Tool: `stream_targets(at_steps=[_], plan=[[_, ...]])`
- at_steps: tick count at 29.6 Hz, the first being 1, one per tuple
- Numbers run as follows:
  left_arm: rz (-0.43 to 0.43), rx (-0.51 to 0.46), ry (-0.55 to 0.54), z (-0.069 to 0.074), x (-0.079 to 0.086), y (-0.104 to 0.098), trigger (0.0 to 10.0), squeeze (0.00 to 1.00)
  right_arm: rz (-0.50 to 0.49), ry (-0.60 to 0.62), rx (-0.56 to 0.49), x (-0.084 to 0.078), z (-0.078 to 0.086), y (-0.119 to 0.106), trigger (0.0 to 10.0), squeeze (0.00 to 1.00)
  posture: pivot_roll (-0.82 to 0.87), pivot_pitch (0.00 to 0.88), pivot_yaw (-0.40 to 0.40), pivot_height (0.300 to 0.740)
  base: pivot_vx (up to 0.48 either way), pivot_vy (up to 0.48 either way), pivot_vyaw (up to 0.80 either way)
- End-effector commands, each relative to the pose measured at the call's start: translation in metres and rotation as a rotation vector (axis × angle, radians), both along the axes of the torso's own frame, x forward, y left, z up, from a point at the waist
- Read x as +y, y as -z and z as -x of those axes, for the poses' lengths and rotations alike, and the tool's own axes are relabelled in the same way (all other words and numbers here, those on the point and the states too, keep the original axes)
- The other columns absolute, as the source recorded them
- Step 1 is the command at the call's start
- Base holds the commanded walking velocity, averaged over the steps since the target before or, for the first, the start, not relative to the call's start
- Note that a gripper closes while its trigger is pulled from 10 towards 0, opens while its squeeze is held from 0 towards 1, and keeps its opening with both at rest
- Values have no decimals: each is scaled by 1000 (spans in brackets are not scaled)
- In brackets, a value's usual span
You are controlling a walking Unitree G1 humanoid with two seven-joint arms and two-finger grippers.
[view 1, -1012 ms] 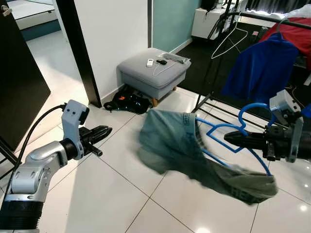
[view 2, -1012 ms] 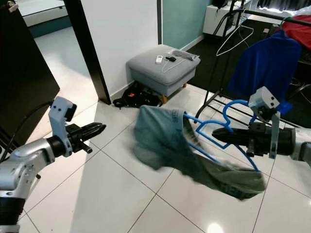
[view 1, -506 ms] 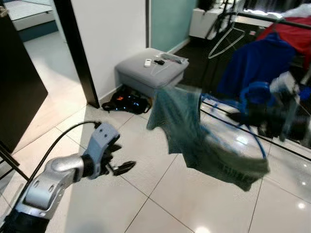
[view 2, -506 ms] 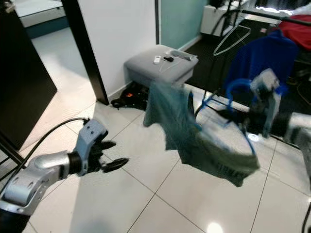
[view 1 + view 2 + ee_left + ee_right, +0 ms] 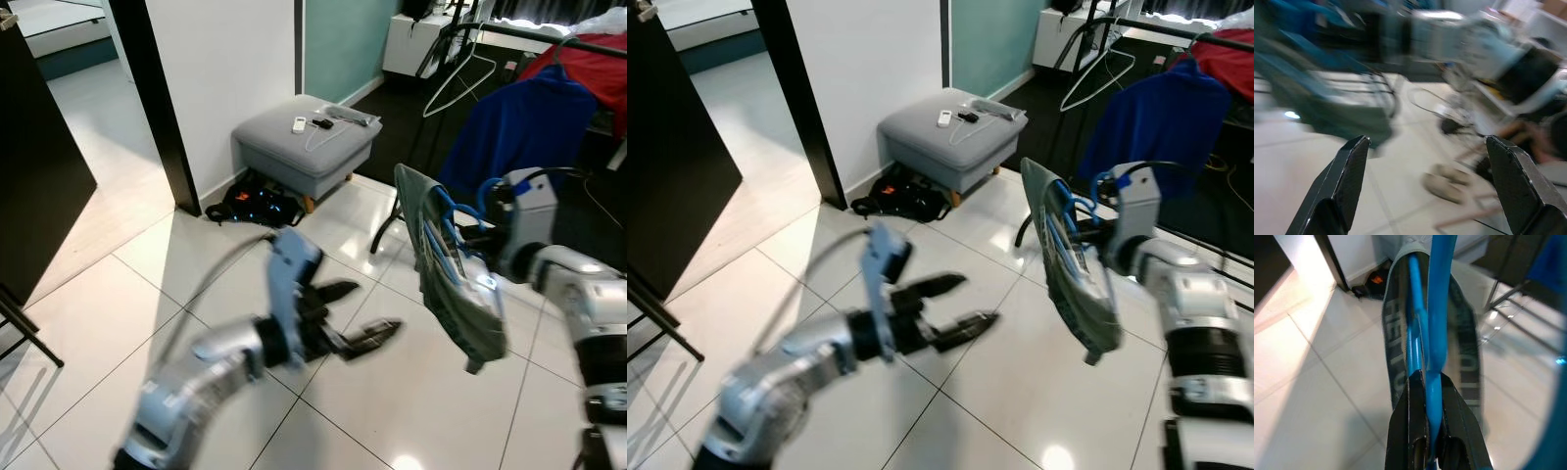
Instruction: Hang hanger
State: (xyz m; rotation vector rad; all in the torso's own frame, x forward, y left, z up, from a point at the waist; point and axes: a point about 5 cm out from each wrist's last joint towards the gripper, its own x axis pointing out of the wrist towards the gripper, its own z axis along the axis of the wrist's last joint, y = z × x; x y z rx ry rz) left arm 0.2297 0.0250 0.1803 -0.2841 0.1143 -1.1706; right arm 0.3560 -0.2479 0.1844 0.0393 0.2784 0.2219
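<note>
Hanger [image 5: 1436, 308] carrying grey-green garment [image 5: 453, 284], clamped in right claw [image 5: 1432, 382].

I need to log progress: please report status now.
Right gripper shut on blue hanger, grey-green garment draped over it. Left gripper open, nothing held. Clothes rack ahead, hanger not yet hung.
</note>
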Motion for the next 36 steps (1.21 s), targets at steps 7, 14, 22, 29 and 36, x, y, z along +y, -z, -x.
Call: stream_targets(at_steps=[7, 14, 22, 29, 36], plan=[[-82, 103, -54, -3, 13, 13, 10000, 0, -57, 156, -57, -11, -11, -9, 10000, 0, -91, 97, -4, 740, 0, 0, 0], [-153, 188, -105, 2, 19, 26, 10000, 0, -181, 325, -103, -32, -16, -30, 10000, 0, -84, 104, -4, 740, 0, 0, 0], [9, 381, -331, -18, 13, 26, 10000, 0, -315, 286, -195, -27, -20, -66, 10000, 0, -89, 103, -3, 740, 0, 0, 0], [241, 602, -417, -26, 6, 28, 10000, 0, -363, 235, -216, -15, -24, -81, 10000, 0, -87, 97, -2, 740, 0, 0, 0], [275, 650, -535, -38, 9, 34, 10000, 0, -449, 29, -186, 26, -25, -80, 10000, 0, -90, 82, -1, 740, 0, 0, 0]])
